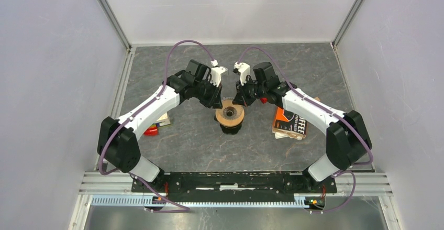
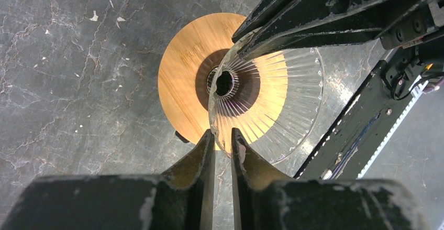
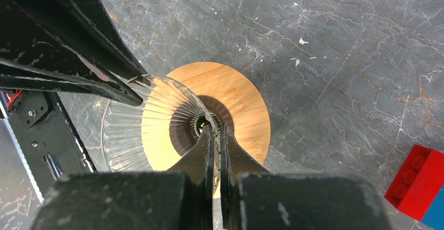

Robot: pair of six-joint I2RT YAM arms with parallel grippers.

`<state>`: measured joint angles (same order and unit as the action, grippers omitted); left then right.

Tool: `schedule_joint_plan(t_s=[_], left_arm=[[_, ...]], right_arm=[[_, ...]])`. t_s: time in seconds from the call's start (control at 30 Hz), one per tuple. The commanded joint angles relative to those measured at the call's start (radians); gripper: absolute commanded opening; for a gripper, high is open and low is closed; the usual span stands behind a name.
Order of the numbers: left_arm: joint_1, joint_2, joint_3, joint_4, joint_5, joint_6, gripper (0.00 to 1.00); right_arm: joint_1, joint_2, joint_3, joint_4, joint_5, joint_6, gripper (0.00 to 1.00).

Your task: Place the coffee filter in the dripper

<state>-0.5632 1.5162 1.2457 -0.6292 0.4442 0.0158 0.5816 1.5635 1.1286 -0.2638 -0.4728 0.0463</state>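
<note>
Stone table (image 1: 183, 135); right gripper (image 3: 216, 129) clamps dripper (image 3: 238, 99) rim, left gripper (image 2: 223, 134) straddles rim, grip unclear

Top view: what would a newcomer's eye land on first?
The left arm and right arm, arching inward to meet in the middle. Their jaws pinch opposite sides of the rim of a ribbed glass dripper with a round wooden collar. An orange coffee filter box lies beside the right arm.

left gripper (image 1: 217, 103) and right gripper (image 1: 242, 103) crowd the dripper (image 1: 230, 116) rim, open tabletop (image 1: 199, 146) in front, box (image 1: 291, 123) at right
</note>
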Motion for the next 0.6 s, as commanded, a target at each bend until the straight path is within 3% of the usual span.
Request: schedule_joint_plan(t_s=[0.0, 0.57], left_arm=[[-0.015, 0.060, 0.012, 0.015, -0.019, -0.040, 0.02], [-0.015, 0.057, 0.015, -0.094, 0.030, -0.102, 0.02]], right_arm=[[0.004, 0.034, 0.020, 0.000, 0.026, -0.026, 0.00], [0.011, -0.048, -0.056, 0.039, 0.013, 0.009, 0.00]])
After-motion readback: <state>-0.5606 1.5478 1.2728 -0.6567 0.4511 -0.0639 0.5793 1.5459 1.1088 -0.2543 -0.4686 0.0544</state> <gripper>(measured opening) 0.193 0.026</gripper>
